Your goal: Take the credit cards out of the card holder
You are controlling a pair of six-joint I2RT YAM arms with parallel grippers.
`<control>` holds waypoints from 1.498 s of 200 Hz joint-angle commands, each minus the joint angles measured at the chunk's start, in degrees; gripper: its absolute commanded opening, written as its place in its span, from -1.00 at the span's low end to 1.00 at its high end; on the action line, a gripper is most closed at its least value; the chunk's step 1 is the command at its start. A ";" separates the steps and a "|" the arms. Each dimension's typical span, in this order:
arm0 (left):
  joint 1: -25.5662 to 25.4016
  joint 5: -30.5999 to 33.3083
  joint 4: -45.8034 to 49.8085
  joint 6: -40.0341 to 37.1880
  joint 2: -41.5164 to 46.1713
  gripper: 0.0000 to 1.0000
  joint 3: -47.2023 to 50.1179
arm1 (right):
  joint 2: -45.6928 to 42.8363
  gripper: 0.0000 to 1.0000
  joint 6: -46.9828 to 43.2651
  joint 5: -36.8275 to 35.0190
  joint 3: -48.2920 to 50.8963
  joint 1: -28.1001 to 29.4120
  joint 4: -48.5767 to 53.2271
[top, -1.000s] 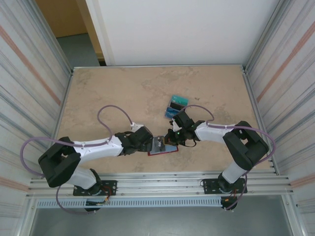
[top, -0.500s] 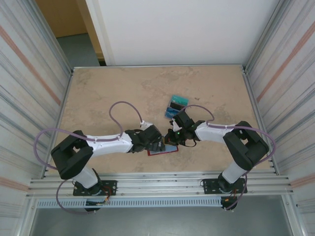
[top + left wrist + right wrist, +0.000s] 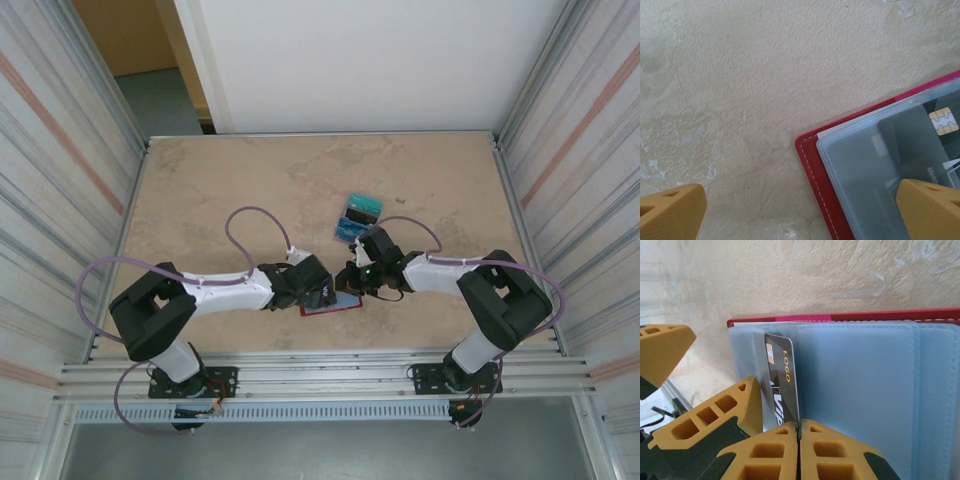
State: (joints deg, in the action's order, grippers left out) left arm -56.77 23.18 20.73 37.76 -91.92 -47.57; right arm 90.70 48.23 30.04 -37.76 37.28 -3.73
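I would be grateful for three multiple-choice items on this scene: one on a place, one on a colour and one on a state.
1. Where do the loose blue and teal plastic cards lie relative to the red leather-like bifold card holder?
A) on it
B) beyond it, toward the beige table's far edge
C) nearer the arms

2. What colour is the thin plastic card pinched in the right hand?
A) white
B) pink
C) black

3. How is the left hand?
A) open
B) shut on a card
C) shut, empty

Answers: 1 B, the top view shows them past the holder; 2 C, it is dark with yellow lettering; 3 A, its fingers stand far apart.
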 commanded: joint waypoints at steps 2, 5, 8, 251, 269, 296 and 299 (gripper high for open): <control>-0.28 0.20 2.30 0.75 -1.77 0.98 0.17 | -1.22 -0.76 2.95 4.43 2.09 -0.84 -7.95; -0.32 0.20 2.30 0.75 -1.77 0.98 0.13 | -1.17 -0.76 3.21 4.73 2.36 -0.90 -8.60; -0.27 0.12 2.23 0.76 -1.77 0.97 0.16 | -1.15 -0.75 3.36 4.88 2.60 -1.00 -9.31; -0.27 0.15 2.19 2.23 -0.05 0.98 0.87 | -1.01 -0.94 -3.92 -3.06 -1.62 -0.30 4.68; -0.19 0.45 2.21 1.89 0.55 0.97 0.41 | -2.88 -0.95 -5.21 -4.76 -2.39 -0.28 7.76; 0.00 0.89 2.91 0.46 1.59 0.97 -0.93 | -5.95 -0.96 -7.56 -7.25 -4.11 -0.36 12.92; 0.00 1.03 2.91 0.29 1.71 0.98 -1.04 | -6.33 -0.96 -7.86 -7.57 -4.42 -0.33 13.60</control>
State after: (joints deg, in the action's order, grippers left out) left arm -56.75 22.72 20.16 39.18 -91.94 -47.57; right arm 87.85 44.40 27.53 -39.62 36.84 1.43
